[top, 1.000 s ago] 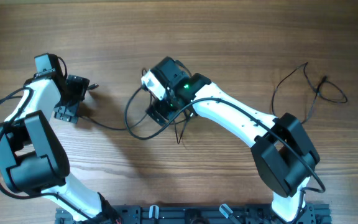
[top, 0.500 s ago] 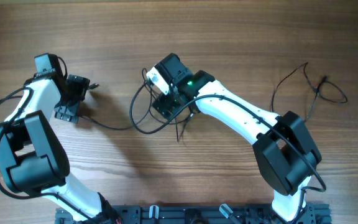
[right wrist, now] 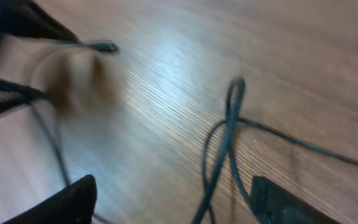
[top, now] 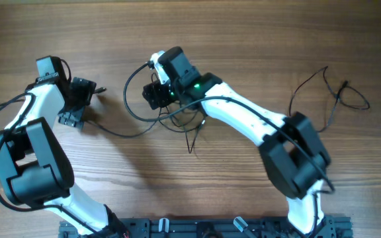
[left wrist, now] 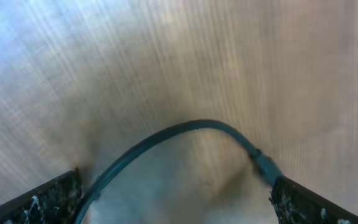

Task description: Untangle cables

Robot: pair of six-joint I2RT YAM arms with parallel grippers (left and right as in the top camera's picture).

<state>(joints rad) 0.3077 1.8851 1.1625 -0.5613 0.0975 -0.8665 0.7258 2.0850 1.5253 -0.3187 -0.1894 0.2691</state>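
A thin black cable [top: 121, 133] runs from my left gripper [top: 75, 109] across the table to a tangle of loops under my right gripper [top: 151, 94] at centre. In the left wrist view the left gripper [left wrist: 179, 202] is open; the cable [left wrist: 185, 127] arcs between its fingers, its plug end [left wrist: 263, 165] by the right finger. In the right wrist view the right gripper [right wrist: 173, 202] is open, and crossed cable strands [right wrist: 229, 124] run between its fingers without being pinched. A small plug [right wrist: 101, 45] lies farther off. Another thin black cable [top: 336, 99] lies apart at the far right.
The wooden table [top: 243, 33] carries nothing else. The white right arm [top: 243, 122] stretches diagonally over the centre. Both arm bases stand at the near edge, on a black rail [top: 204, 228].
My right gripper has moved up and to the left, and the cable loop beside it has shifted left with it. The left arm has not moved.
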